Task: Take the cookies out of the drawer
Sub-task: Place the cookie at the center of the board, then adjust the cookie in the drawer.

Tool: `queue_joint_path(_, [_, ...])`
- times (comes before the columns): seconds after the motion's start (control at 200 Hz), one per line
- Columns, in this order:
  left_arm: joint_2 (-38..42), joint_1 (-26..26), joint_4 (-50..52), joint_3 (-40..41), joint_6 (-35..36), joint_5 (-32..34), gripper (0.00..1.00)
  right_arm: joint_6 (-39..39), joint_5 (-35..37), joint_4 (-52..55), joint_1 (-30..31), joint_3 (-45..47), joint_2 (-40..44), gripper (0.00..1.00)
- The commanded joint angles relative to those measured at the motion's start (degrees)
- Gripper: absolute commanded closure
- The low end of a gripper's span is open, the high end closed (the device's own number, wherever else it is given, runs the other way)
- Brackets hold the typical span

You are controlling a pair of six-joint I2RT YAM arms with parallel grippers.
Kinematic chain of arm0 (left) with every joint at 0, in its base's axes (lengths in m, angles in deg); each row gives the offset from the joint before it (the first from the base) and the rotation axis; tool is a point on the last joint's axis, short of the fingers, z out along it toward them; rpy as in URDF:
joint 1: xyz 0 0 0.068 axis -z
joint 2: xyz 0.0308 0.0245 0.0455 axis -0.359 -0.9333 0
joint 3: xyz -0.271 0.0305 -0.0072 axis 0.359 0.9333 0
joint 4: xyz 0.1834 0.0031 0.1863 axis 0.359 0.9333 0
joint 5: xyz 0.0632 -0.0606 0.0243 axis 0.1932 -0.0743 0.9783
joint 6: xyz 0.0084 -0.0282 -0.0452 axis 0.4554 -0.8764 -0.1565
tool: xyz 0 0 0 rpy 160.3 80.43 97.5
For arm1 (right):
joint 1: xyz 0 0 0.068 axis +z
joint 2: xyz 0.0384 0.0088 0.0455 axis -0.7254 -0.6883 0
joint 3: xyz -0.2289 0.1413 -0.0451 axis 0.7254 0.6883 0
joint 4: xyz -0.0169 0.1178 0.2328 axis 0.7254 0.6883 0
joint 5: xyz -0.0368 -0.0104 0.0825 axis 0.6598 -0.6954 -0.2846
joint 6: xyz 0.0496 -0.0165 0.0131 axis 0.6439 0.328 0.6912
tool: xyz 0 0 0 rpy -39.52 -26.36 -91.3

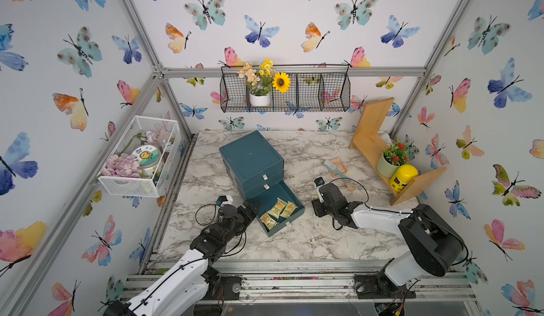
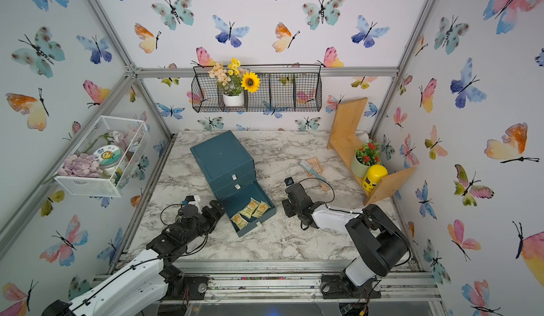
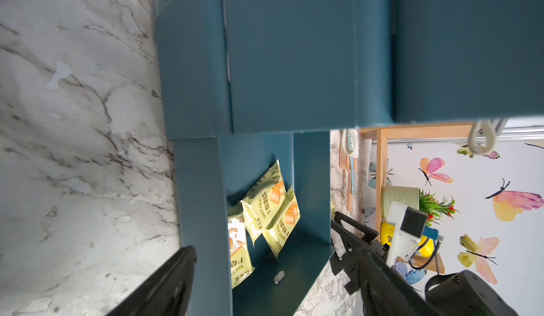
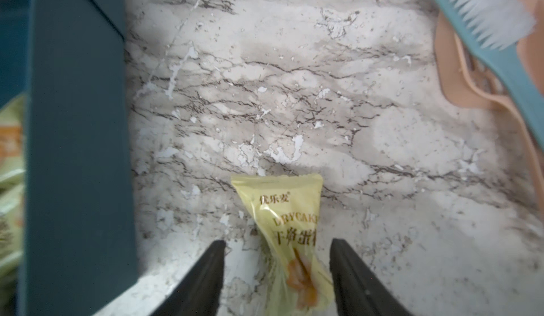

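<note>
Butterfly-papered walls (image 1: 294, 20) enclose a marble bench (image 1: 294, 246). In both top views a teal chest (image 1: 250, 155) stands on it with its bottom drawer (image 1: 282, 228) pulled out. Three pale yellow cookies (image 1: 278, 211) lie inside, overlapping. The left tool (image 1: 250, 208) sits just beside the drawer's near corner, jaws apart and empty. The right arm (image 1: 379, 217) reaches in on the drawer's other side, near a brush (image 1: 335, 168). Its black body hides its own fingertips and whatever lies under them.

The left wrist view looks along the chest's side into the drawer. The three cookies show their print there, the nearest cut off by the drawer wall. One finger (image 3: 173, 276) hangs over bare bench outside that wall. The other is hard to separate from the right arm's dark parts across the drawer.

Only the right wrist view shows a fourth packet (image 4: 279, 208), out of the drawer and lying on the bench. It lies in the mouth of the right tool (image 4: 278, 241), whose fingers (image 4: 206, 270) stand apart on either side, not clamped. The packet's near end is blurred and runs out of frame. Past the drawer wall, smeared yellow slivers are too soft to read. The brush's bristles are cut off at a corner.
</note>
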Motion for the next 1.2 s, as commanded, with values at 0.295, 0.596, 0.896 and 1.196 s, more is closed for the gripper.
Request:
queue_joint_path(0.295, [3.7, 0.3, 8.3, -2.6, 5.3, 2.0, 0.11, -5.2, -15.7, 28.3, -3.6, -20.9, -3.8, 0.27])
queue_joint_path(0.596, [8.9, 0.4, 8.9, 0.4, 4.9, -1.4, 0.2, 4.4, -22.4, 28.9, -1.7, -22.2, -0.1, 0.36])
queue_joint_path(0.896, [9.8, 0.5, 5.5, 4.6, 4.4, -3.5, 0.29, 2.5, -24.9, 20.7, 6.9, -20.0, 3.5, 0.38])
queue_joint_path(1.196, [10.2, 0.6, 3.9, 4.7, 4.0, -3.7, 0.37, -9.5, -26.9, 12.0, 11.4, -20.7, 0.7, 0.39])
